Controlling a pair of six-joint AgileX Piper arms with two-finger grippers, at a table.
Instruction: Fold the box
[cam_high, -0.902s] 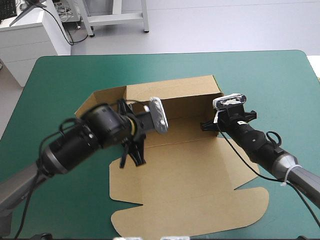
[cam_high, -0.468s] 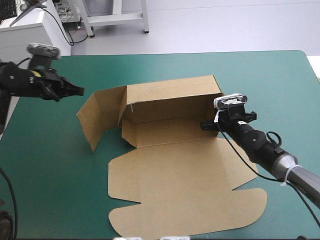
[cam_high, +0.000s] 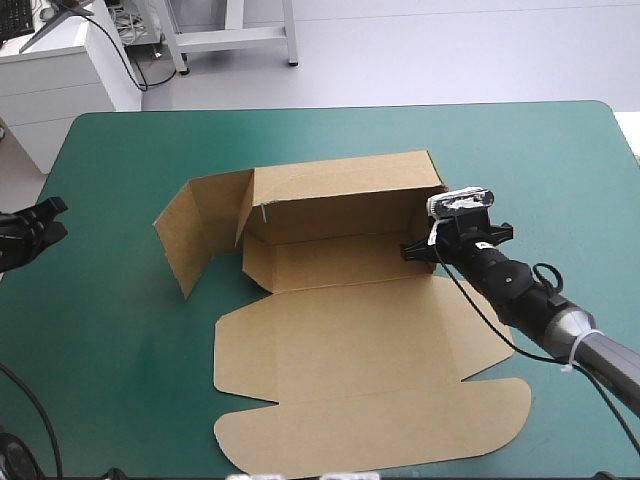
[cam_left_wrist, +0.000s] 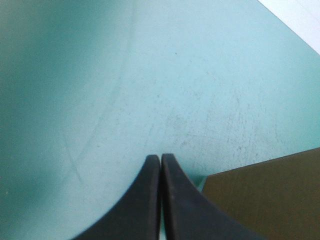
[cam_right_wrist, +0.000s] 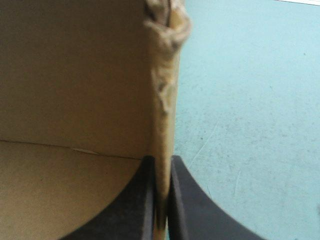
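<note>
At the left edge of the scuffed teal-green counter (cam_high: 120, 380) hangs the left gripper (cam_high: 35, 228), jaws pressed together in a point. The brown box (cam_high: 350, 330) lies mid-counter with its back and left walls upright and its lid flat. The right gripper (cam_high: 412, 250) has its jaws clamping the frayed board edge at the box's right end.

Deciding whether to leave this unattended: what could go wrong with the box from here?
The right gripper pinches the box by one wall edge, already frayed at its tip; it may tear or slip. The left gripper, shut, is by the table's left edge, so the splayed left flap is unsupported and may sag outward.
</note>
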